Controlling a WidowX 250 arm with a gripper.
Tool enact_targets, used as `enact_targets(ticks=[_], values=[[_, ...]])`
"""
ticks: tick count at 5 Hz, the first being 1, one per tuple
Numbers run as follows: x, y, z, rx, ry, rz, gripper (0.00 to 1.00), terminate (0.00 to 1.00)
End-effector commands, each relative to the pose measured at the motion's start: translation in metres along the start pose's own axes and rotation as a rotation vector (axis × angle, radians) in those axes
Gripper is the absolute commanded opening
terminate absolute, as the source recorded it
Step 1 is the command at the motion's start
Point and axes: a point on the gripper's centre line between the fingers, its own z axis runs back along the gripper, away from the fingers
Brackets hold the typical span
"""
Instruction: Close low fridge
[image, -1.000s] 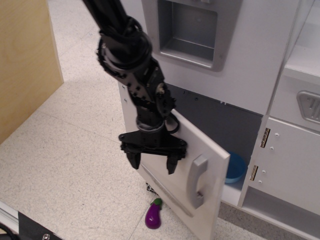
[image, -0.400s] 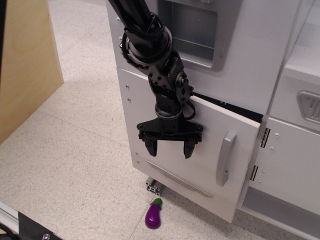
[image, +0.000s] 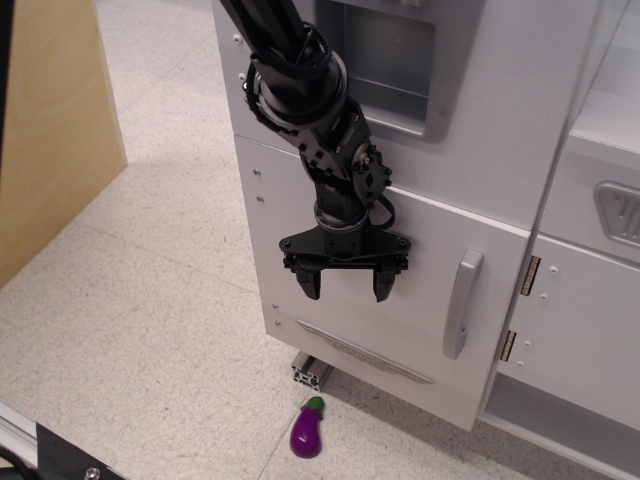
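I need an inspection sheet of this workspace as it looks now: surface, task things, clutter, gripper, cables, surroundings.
Surface: pale speckled floor.
Job's things: low fridge door looks shut, flush with the front; grey handle upright at its right edge.
Clutter: purple toy eggplant on the floor below the door; metal bracket under the door's bottom edge.
Grippers: gripper open, empty, pointing down in front of the door.
Cables: black cable looped at the wrist.
Surroundings: dispenser panel above; smaller cabinet door right; wooden board left.
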Motion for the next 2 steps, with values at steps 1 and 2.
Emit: enact_targets(ticks=[1, 2], values=[[0.001, -0.003, 0.018, -0.033, -0.058, -0.030, 1.00, 0.00], [-0.014, 0.005, 0.026, -0.035, -0.046, -0.076, 1.00, 0.00]])
